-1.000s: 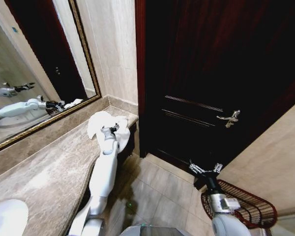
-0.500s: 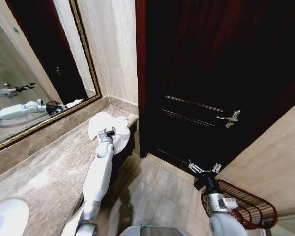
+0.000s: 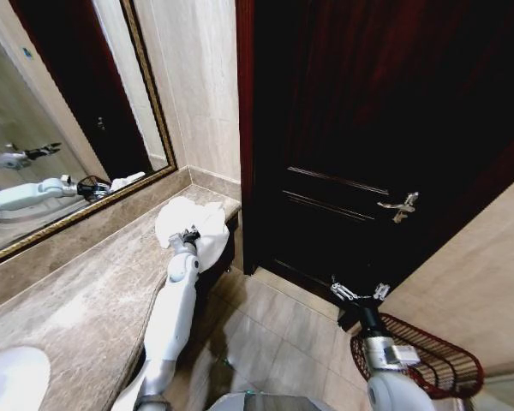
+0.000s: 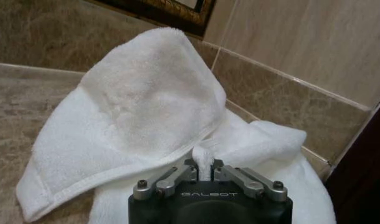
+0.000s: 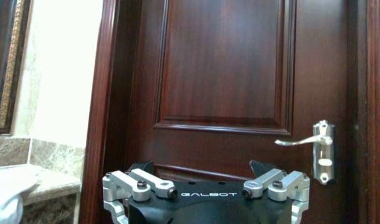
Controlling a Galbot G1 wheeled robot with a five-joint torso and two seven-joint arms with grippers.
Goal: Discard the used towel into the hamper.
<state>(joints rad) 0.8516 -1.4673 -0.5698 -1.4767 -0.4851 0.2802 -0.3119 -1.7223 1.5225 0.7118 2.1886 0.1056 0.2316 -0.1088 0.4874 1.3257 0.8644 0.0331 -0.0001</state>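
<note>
Head view: left gripper (image 3: 190,233) pinches the white towel (image 3: 197,224) at the counter (image 3: 86,300) end; right gripper (image 3: 358,294) splayed wide, hamper (image 3: 428,364) at four o'clock.

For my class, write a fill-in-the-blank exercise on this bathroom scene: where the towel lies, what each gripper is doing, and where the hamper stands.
1. The white towel lies on the marble ____.
2. The left gripper is shut on a fold of the ____.
3. The right gripper hangs ____ in front of the dark door.
4. The hamper stands on the ____ at the robot's right.

Missing words: counter; towel; open; floor
</note>
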